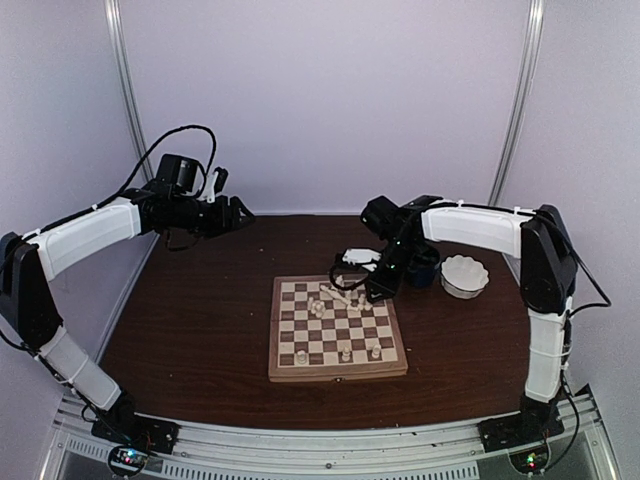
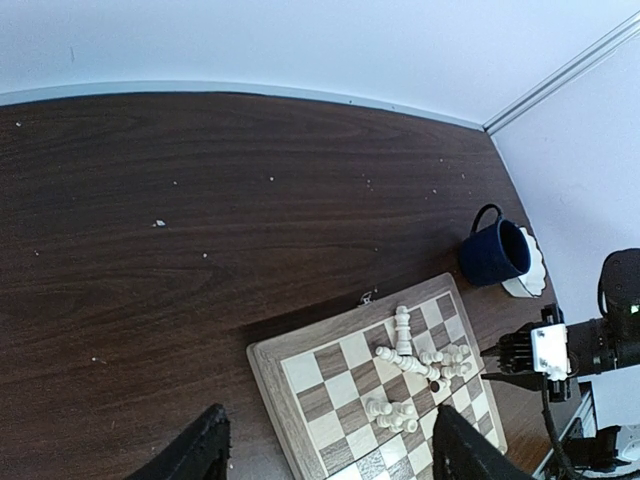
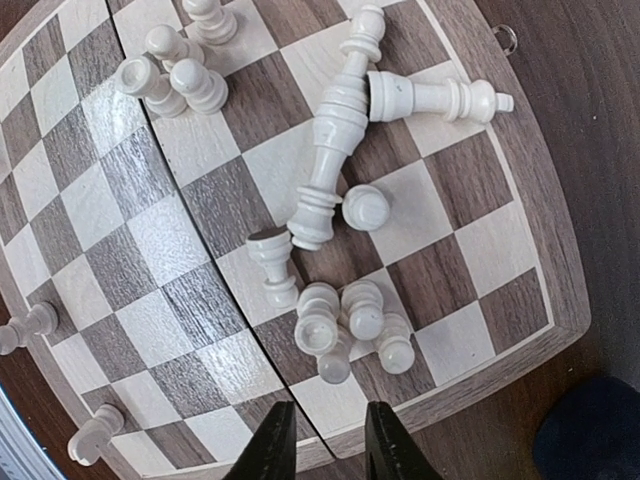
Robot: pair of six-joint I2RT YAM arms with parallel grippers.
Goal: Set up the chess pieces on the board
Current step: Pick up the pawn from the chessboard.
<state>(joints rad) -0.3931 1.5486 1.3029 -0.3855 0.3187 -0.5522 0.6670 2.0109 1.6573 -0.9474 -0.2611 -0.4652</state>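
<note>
**Board (image 1: 337, 328) at the middle of the dark counter (image 1: 200, 330), pieces only partly stood up.**
A few chess pieces (image 1: 318, 307) stood upright along the board's nearest rows. Most stood in clusters on its far half, two long ones lying crossed. The right claw (image 3: 328, 440) hung over the board's far right edge, fingers narrowly parted and holding nothing. Beyond it stood a dark blue mug (image 1: 425, 268) with a white scalloped bowl (image 1: 464, 276) just beside it. The left claw (image 2: 325, 450), spread wide and empty, hovered above the counter's far left.
</note>
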